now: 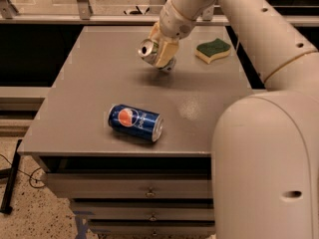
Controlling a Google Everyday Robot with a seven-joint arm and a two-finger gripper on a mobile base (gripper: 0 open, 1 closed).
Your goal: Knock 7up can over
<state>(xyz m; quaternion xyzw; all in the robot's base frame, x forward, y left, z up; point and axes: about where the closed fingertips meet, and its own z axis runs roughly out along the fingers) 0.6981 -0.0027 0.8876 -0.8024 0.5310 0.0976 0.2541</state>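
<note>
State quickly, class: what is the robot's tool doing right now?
Tool: closed on the tilted 7up can, over the table's far side, left of the sponge.

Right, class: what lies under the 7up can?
Only bare table and a shadow; the 7up can hangs tilted in the gripper. The can's lower end shows below the fingers, clear of the table.
</note>
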